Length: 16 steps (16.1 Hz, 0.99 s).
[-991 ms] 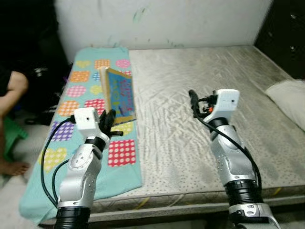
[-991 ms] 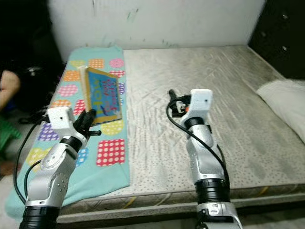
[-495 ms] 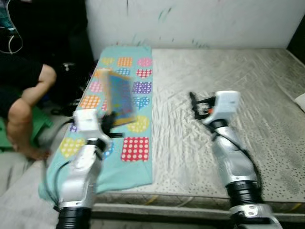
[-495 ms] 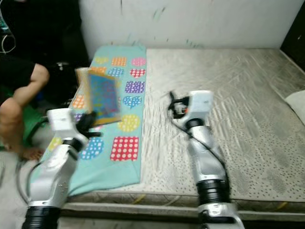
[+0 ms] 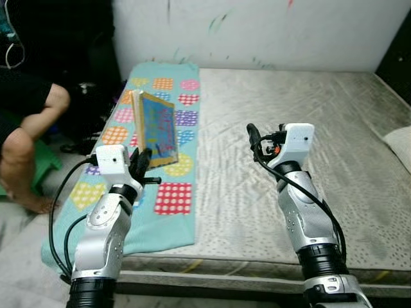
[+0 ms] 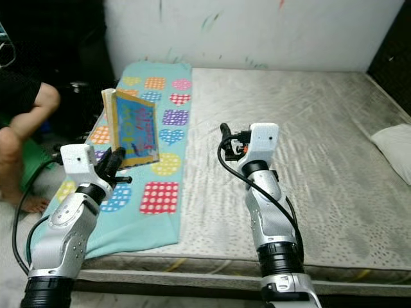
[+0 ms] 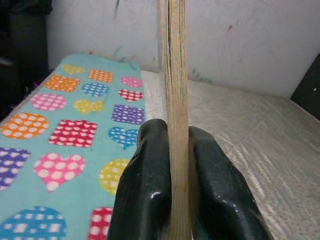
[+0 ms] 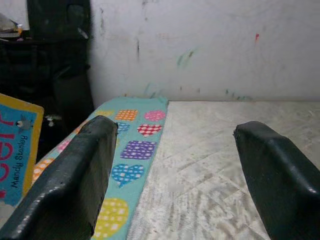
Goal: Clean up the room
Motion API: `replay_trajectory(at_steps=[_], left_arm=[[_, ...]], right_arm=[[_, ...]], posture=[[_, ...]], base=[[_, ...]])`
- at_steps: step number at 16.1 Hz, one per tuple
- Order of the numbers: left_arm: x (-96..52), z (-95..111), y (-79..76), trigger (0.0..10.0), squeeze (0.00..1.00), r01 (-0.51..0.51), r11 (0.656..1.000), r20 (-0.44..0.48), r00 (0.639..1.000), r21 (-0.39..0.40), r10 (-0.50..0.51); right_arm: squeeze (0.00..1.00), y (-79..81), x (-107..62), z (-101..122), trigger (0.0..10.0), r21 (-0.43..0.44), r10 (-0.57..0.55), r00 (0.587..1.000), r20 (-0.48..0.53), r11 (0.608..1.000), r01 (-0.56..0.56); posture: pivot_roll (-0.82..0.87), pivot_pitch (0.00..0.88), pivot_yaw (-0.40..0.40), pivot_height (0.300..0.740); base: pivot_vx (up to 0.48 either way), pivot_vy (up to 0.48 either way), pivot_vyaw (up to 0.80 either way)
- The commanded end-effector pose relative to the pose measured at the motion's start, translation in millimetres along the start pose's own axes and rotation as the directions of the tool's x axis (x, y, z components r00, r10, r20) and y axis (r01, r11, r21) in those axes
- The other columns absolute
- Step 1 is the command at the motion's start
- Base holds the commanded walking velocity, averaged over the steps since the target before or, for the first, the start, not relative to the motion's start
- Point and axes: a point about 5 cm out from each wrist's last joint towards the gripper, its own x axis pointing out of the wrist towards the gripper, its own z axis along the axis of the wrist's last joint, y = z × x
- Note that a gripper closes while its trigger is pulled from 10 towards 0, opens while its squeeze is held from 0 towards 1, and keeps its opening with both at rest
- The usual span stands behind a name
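Observation:
My left gripper (image 5: 142, 163) is shut on the lower edge of a thin picture book (image 5: 156, 128) with a blue cover and yellow border, holding it upright above the teal blanket. In the left wrist view the book's page edge (image 7: 173, 100) stands clamped between the two black fingers (image 7: 145, 185). My right gripper (image 5: 252, 135) is raised over the middle of the bed, open and holding nothing; its fingers (image 8: 75, 175) stand wide apart in the right wrist view.
A teal blanket (image 5: 164, 199) with coloured hearts and squares covers the left side of a bare grey mattress (image 5: 308, 128). A person (image 5: 29, 122) sits on a low green stool at the left. A white pillow (image 6: 393, 147) lies at the right edge. A white wall stands behind.
The whole view has swung to the left, bringing more of the seated person into view. The left gripper still holds the book upright; the right arm has moved a little.

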Motion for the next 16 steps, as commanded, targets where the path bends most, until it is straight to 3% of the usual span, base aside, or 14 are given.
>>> replay_trajectory(at_steps=[1, 3, 5, 8, 16], left_arm=[[2.9, 10.3, -5.9, 10.0, 0.00, 0.032, 0.999, 0.046, 0.998, 0.008, -0.033], [2.2, 9.9, -5.5, 10.0, 0.00, 0.031, 1.000, 0.045, 0.999, 0.007, -0.031], [0.2, 8.8, -4.5, 10.0, 0.00, 0.026, 1.000, 0.042, 0.999, 0.009, -0.026], [-2.5, 7.7, -1.4, 10.0, 0.00, 0.014, 1.000, 0.038, 0.999, 0.008, -0.014], [-3.2, 7.7, -0.8, 10.0, 0.00, 0.011, 1.000, 0.035, 0.999, 0.012, -0.012]], right_arm=[[0.00, -1.6, 0.0, -0.2, 10.0, -0.002, 0.001, 1.000, 0.001, 1.000, -0.001], [0.00, -2.1, -1.9, -4.2, 10.0, -0.018, 0.010, 1.000, -0.022, 1.000, -0.010], [0.00, -8.9, -11.3, -20.5, 10.0, -0.078, 0.017, 0.994, -0.109, 0.997, -0.025], [0.00, -27.8, -29.5, -39.0, 10.0, -0.162, -0.023, 0.978, -0.209, 0.987, -0.011], [0.00, -38.6, -40.7, -45.1, 10.0, -0.206, -0.039, 0.967, -0.253, 0.978, -0.014]], posture=[[-0.05, 0.000, 0.011, 0.740], [-0.05, 0.000, 0.010, 0.740], [-0.05, 0.000, 0.007, 0.740], [-0.05, 0.000, 0.005, 0.740], [-0.05, 0.000, 0.009, 0.740]], base=[[0.000, -0.307, 0.00], [0.000, -0.309, 0.00], [0.000, -0.313, 0.00], [0.000, -0.297, 0.00], [0.000, -0.231, 0.00]])
